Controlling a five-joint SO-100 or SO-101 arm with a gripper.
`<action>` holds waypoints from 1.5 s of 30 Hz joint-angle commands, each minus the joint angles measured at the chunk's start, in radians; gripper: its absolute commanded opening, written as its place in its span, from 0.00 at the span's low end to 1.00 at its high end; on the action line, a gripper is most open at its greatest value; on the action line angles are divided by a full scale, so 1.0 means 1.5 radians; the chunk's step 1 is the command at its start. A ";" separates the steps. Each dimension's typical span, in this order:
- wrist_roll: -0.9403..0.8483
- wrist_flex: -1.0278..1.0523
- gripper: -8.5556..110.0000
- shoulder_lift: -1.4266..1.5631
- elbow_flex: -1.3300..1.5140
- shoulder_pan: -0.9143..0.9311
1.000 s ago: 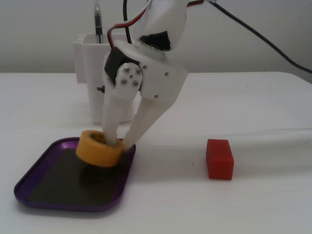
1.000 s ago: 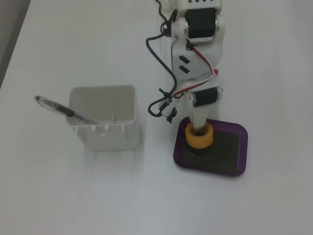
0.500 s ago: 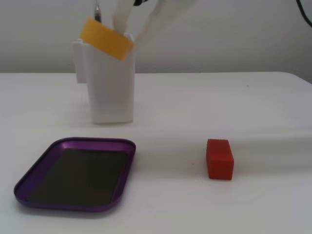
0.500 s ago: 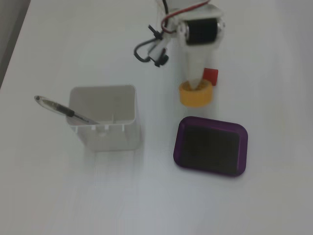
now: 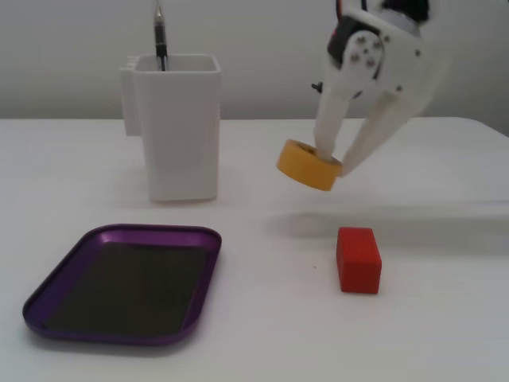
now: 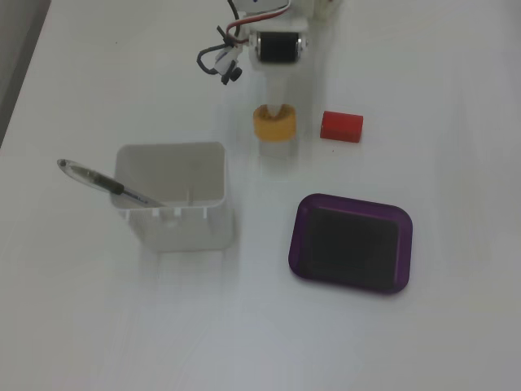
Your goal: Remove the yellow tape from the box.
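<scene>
I hold the tape (image 5: 307,165) in my pincer (image 5: 334,161), one finger through its core and the other outside the ring, clamped on its wall. The roll hangs tilted in the air above the tabletop (image 5: 445,318), clear of the box (image 5: 123,282), which lies well apart at the lower left of the side view. From above, the tape (image 6: 273,123) shows just beside the red block (image 6: 341,125), between it and the white container (image 6: 171,195); in that view I cannot tell how high the roll sits. My inner fingertip is hidden inside the core, and my arm is cut off at the top edge in both fixed views.

The box (image 6: 350,242) has a dark inside and holds nothing. There is open tabletop between it and the block (image 5: 358,259), and more to the right of the block. The container (image 5: 175,127) stands upright behind the box; a pen (image 6: 106,184) leans in it, its tip out over the rim. From the side only the upper end of the pen (image 5: 160,32) shows.

I can read no writing or label on anything.
</scene>
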 commanded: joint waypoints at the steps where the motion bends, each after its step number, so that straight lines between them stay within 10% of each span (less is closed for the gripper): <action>1: -0.006 -0.042 0.07 0.084 0.070 -0.001; 27: -0.029 -0.047 0.25 0.150 0.175 -0.005; 45: 0.147 0.051 0.26 0.813 0.401 -0.024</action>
